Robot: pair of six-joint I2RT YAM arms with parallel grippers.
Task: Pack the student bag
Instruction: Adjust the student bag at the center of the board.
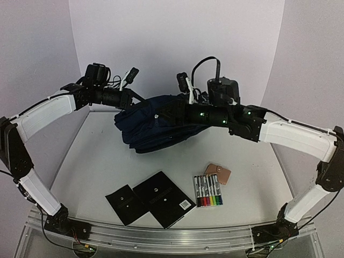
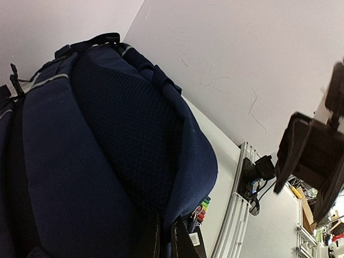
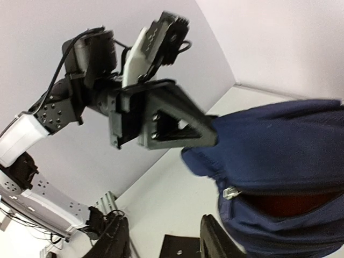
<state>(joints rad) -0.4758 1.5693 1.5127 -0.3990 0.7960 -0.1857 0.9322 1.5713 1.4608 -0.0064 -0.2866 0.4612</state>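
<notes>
Nearest me, at 6 o'clock, the aluminium rail [image 1: 172,236] runs along the table [image 1: 97,161] edge with both my bases on it. Just beyond lie four flat things. A small black booklet [image 1: 124,203] sits at 7 o'clock with a larger black notebook [image 1: 164,198] touching its right side. A pack of coloured markers [image 1: 208,191] is at 5 o'clock, and a tan leather tag [image 1: 217,173] lies just behind the pack. None of them touches the rail.

Past these there is a band of bare table. It is widest at 8 to 9 o'clock under my left forearm, and narrower at 3 to 4 o'clock under my right.

The student bag [image 1: 153,129] is upright at the table's centre, toward 12 o'clock, well apart from the flat items. Its lower edge sags onto the surface.

My left gripper [image 3: 210,130] is clamped on a fold of the bag's blue fabric at its 10 o'clock corner, holding that edge lifted. My right gripper [image 3: 164,226] reaches in from 3 o'clock over the bag's top. Its fingers [image 3: 212,239] stand apart with nothing between them, beside the zipper pull [image 3: 230,192] at the rim of the dark opening.

At 12 o'clock the white back wall [image 1: 177,43] stands close behind the bag, leaving little room there.
</notes>
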